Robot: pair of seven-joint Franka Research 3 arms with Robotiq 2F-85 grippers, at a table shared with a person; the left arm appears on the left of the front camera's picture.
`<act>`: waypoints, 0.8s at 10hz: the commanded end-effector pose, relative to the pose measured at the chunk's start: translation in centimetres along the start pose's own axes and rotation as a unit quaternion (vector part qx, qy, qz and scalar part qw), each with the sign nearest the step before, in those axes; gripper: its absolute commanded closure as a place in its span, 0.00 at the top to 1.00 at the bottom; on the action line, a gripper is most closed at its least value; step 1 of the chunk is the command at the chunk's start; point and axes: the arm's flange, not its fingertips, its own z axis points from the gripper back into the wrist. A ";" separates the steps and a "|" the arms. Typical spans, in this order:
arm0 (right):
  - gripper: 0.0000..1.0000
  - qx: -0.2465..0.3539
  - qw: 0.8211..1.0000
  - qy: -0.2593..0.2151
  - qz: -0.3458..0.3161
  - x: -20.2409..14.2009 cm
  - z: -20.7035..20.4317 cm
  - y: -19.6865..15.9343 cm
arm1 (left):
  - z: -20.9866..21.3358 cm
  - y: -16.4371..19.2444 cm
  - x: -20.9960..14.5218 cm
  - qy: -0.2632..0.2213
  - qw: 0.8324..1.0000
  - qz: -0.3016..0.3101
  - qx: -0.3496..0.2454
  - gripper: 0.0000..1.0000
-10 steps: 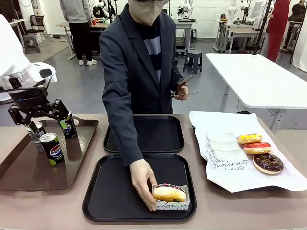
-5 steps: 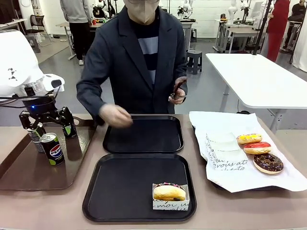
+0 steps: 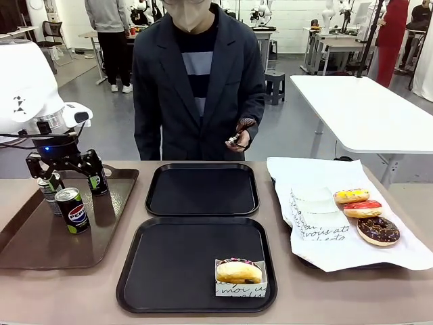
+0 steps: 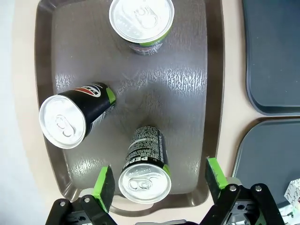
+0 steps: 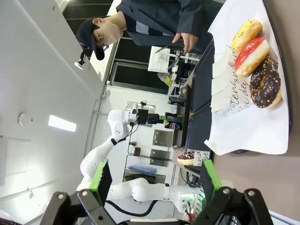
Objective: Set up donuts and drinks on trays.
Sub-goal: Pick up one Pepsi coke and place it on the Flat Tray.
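On the desk, the person's arm has withdrawn, leaving a sleeved donut on the near black tray. The left hand hangs released over a Pepsi can on the brown tray, so drinks are likely next. The right hand is released, empty.

Left arm: white shell, black wrist, blue LED. Left fingers, right fingers: black, green pads. Person: dark blazer, striped top.

The person has lifted their hand off the sleeved donut on the near black tray and drawn it back (they now stand upright behind the surface). The left claw has come down a little over the cans.
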 end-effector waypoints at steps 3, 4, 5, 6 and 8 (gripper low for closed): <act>1.00 0.010 1.000 -0.009 0.011 0.1 -0.2 0.0 | -0.7 0.1 -0.6 0.011 1.000 0.002 0.018 1.00; 1.00 0.010 1.000 -0.009 0.011 0.1 -0.2 0.0 | -1.4 0.1 -0.7 0.019 1.000 -0.002 0.016 1.00; 1.00 0.010 1.000 -0.009 0.011 0.1 -0.2 0.0 | -2.0 0.0 -0.9 0.024 1.000 -0.006 0.012 1.00; 1.00 0.010 1.000 -0.009 0.011 0.1 -0.2 0.0 | -2.5 0.1 -1.2 0.026 1.000 -0.009 0.006 1.00; 1.00 0.010 1.000 -0.009 0.011 0.1 -0.2 0.0 | -3.5 0.6 -1.3 0.027 1.000 -0.003 0.005 1.00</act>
